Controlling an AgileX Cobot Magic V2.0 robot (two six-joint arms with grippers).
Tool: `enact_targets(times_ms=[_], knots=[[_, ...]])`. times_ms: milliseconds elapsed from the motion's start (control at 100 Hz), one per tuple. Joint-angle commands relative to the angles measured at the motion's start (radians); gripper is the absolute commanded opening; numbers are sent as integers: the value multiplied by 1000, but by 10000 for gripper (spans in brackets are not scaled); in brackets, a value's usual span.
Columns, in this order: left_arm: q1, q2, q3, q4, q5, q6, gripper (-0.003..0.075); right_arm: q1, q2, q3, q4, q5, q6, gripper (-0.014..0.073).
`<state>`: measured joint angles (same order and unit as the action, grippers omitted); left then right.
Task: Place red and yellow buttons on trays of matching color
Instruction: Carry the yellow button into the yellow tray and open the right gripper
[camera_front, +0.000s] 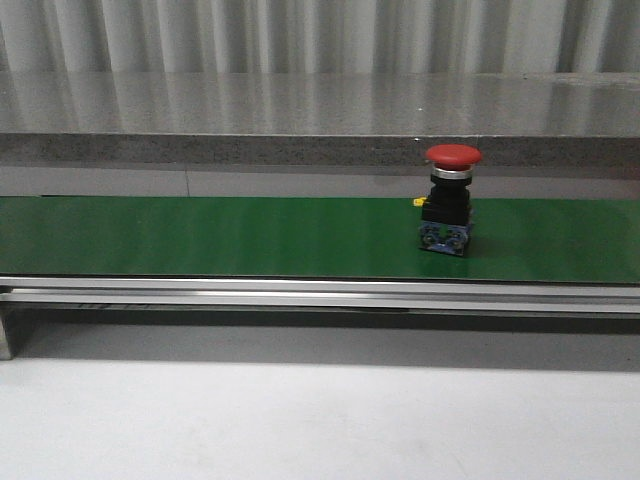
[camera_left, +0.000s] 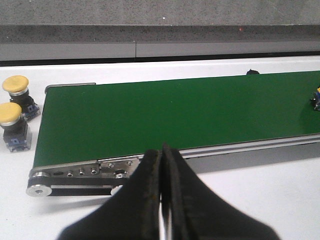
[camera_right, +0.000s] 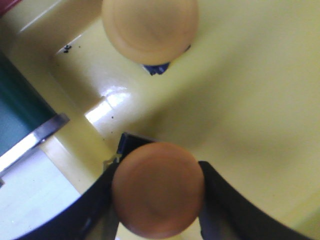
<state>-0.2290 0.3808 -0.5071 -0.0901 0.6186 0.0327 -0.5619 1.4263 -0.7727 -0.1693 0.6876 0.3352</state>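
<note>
While poised over the yellow tray (camera_right: 260, 100), right claw (camera_right: 157, 192) clamped around yellow button (camera_right: 157, 187) for colour-matched drop. Left claw (camera_left: 162, 165) pinched empty, idle near green belt (camera_left: 165, 115); red button (camera_front: 450, 200) waiting on belt.

A: What's sitting on the white table (camera_front: 300, 420)?

B: A green conveyor belt (camera_front: 220, 238) with one red button (camera_front: 449, 200) riding it, plus two yellow buttons (camera_left: 15, 107) just beside its end (left wrist view).
</note>
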Motion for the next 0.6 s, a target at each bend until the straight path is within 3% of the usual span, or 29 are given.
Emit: enact_targets(times_ms=[0,100,220,310,590], knots=[[-9,5,-27,-14,-78,0,-20,-6,-14,-24,-22,-30,0,80],[-9,5,-27,-14,-78,0,-20,-6,-9,-24,-22,-28,0,191],[-9,5,-27,-14,-78,0,-20,-6,-9,-24,-20,-27,0,423],[-9,5,-27,-14,-78,0,-20,-6,-10,-25,-17,-21,0,545],[-9,5,-27,-14,-78,0,-20,-4,-129,-30,-9,2,0,574]])
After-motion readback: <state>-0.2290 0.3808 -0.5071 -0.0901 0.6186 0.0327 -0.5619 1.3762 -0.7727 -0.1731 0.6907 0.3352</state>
